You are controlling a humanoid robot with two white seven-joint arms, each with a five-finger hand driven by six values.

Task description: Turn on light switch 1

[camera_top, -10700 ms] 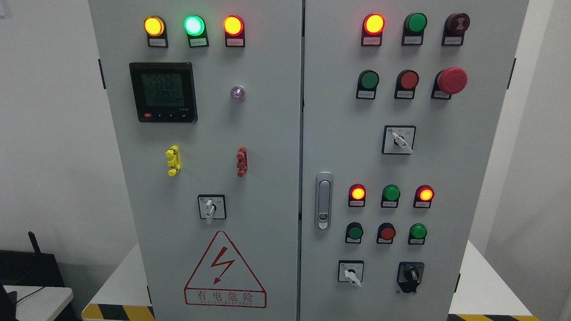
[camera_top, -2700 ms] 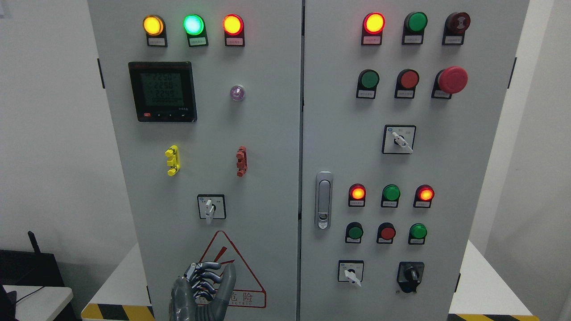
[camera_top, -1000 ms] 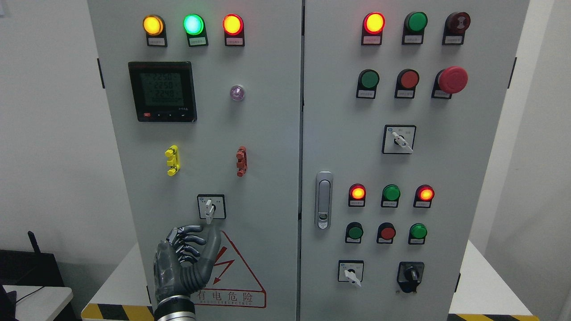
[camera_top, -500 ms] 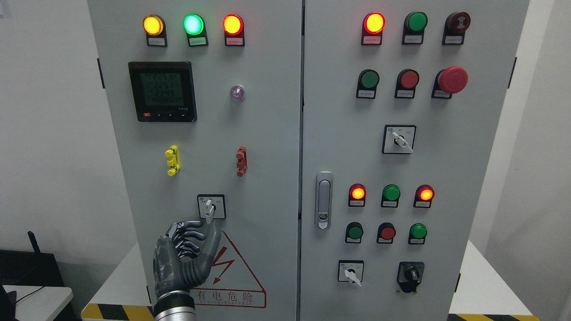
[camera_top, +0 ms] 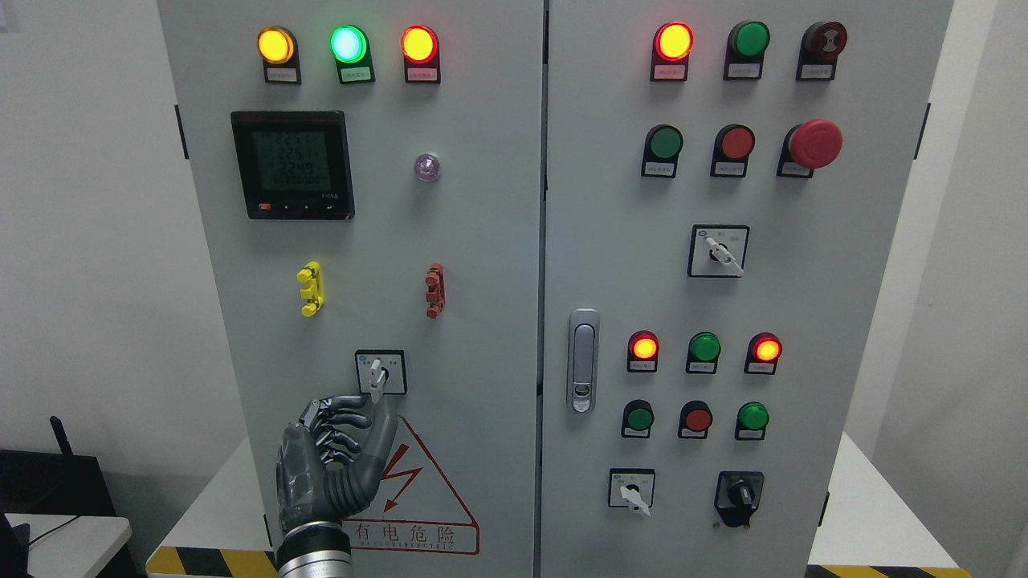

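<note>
Lower left of frame: my left hand (camera_top: pixel 333 461), fingers curled, holding nothing.
Thumb tip: just under the rotary switch (camera_top: pixel 379 373) lever.

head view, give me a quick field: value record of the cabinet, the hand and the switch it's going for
cabinet: grey two-door electrical cabinet
target: rotary switch on left door, lever pointing down
left hand: just below the switch, fingers curled, index and thumb near the lever tip; contact unclear
right hand: not in view
top-left lamps: yellow lamp, green lamp, red lamp, all lit
meter: display on
below switch: warning triangle, partly covered by the hand
</note>
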